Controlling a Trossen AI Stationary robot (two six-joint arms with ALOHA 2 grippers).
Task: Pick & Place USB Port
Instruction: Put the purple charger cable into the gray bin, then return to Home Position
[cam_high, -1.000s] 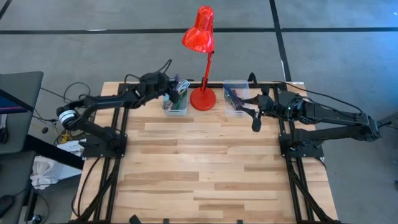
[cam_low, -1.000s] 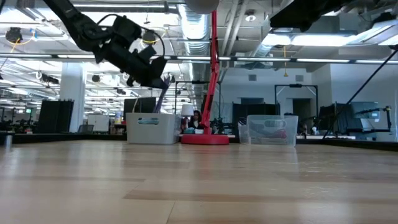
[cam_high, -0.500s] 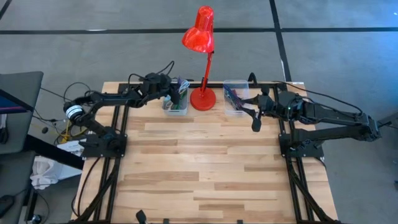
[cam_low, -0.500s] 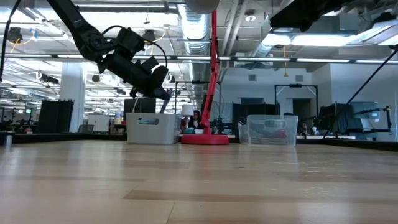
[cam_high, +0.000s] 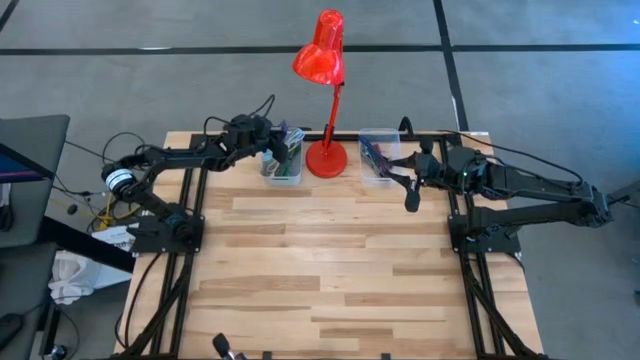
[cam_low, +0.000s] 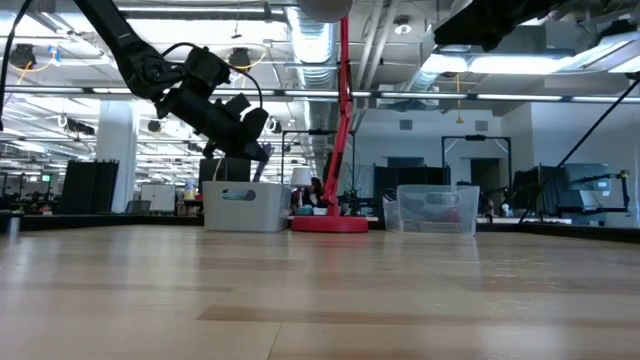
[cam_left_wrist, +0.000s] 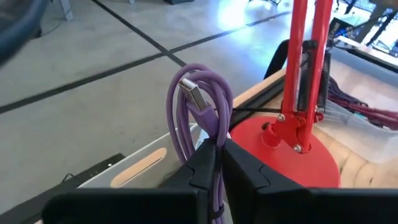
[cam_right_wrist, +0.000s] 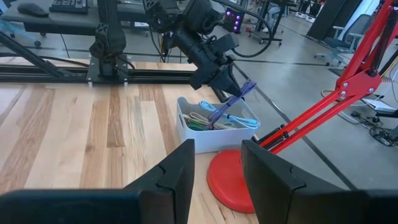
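Left hand (cam_left_wrist: 214, 163) clamped on purple USB cable (cam_left_wrist: 198, 109), lowering it into white bin (cam_high: 282, 168) at bench's far edge; right hand (cam_right_wrist: 216, 163) open, idle.

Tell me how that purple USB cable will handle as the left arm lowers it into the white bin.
The purple USB cable is probably a bit stiff: its tied loops stand up above the left gripper. It looks light, hanging freely over the white bin. Its trailing loops might snag the other cables there.
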